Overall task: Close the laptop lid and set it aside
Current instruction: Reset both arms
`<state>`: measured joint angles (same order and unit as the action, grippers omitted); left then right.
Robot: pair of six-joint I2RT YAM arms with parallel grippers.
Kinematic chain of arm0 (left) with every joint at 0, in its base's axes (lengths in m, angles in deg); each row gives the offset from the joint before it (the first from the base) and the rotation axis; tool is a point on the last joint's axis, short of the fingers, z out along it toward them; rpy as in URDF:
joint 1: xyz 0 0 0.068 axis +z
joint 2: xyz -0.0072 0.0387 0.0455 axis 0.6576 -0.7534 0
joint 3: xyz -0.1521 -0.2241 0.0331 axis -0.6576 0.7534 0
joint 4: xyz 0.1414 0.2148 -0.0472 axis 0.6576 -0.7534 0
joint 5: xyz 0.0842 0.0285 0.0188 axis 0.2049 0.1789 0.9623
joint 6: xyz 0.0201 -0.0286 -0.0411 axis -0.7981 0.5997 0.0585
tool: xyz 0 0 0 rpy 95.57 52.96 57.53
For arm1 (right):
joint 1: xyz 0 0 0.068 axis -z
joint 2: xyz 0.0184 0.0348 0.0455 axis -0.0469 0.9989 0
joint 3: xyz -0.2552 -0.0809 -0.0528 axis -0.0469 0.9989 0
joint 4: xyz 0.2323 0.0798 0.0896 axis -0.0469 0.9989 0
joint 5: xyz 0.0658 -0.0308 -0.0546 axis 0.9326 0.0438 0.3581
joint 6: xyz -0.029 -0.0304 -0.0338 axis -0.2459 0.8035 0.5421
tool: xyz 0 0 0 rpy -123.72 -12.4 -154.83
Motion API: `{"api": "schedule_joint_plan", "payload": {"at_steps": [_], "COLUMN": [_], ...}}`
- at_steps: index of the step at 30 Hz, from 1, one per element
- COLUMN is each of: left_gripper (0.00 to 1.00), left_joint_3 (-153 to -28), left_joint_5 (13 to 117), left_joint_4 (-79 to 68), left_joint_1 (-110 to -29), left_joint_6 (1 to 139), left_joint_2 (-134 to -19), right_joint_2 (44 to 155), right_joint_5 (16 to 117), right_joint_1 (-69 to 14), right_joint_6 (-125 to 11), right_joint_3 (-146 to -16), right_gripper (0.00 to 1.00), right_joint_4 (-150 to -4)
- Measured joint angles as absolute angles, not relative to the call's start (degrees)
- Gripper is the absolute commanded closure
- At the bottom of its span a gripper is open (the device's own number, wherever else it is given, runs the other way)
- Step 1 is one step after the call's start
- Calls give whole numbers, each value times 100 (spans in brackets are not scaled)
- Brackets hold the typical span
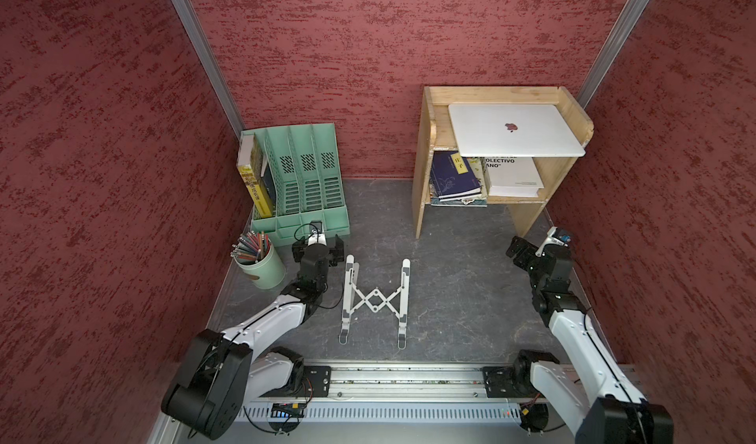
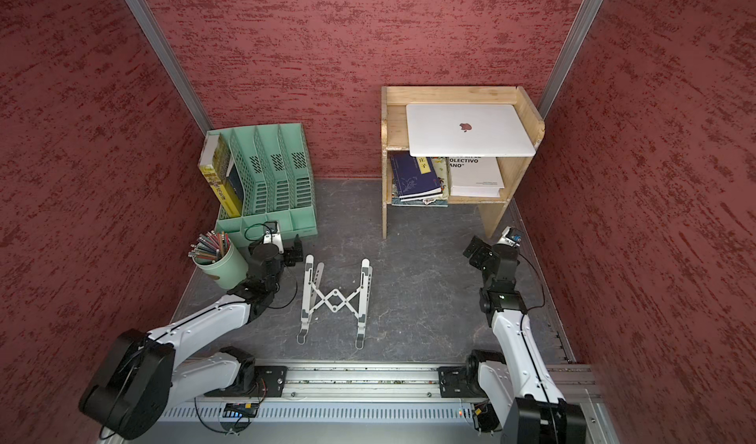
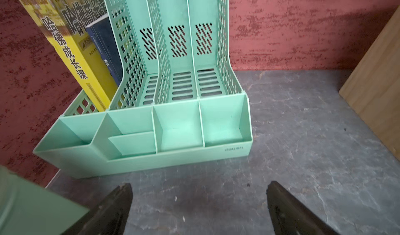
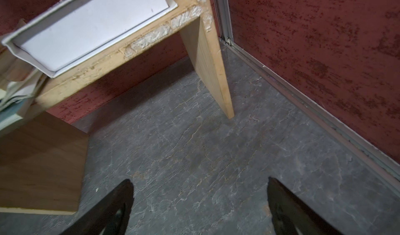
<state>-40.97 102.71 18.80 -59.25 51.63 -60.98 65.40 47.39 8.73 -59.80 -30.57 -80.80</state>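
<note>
1. We find the laptop lying flat atop the wooden shelf unit, front edge overhanging. The laptop lid is shut, logo up. We judge both steps done.
2. The green file rack and the folding stand sit well apart from it; nothing obstructs.
3. Left tool and right tool: both released, empty, over bare worktop.
</note>
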Motion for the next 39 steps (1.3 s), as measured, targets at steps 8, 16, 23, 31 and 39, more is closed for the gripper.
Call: {"api": "schedule_joint_plan", "payload": {"at_steps": [8, 16, 23, 31, 39], "left_gripper": [0, 0, 0, 0, 0], "left_joint_3": [-4315, -3780, -3279, -3760, -3808], "left_joint_5": [9340, 8761, 8249, 8118, 8109], "left_joint_4": [2496, 3148, 4632, 4547, 4461], "left_joint_1": [-5103, -4353, -4373, -4099, -3984], "left_joint_6": [4899, 5006, 4888, 5113, 5266], "left_joint_2": [-6742, -6998, -8054, -8095, -8091], "right_joint_2": [8116, 9213, 9874, 10009, 10009], "right_joint_5": [4601, 4813, 5401, 5556, 5548], "right_joint_1": [650, 609, 482, 353, 298], "right_joint_6": [-5023, -4653, -4299, -4100, -4024], "right_joint_3": [-3027, -2808, -2253, -2612, -2618], "right_gripper": [2, 2, 2, 1, 2], "right_joint_4": [-9682, -11177, -12820, -12707, -12698]}}
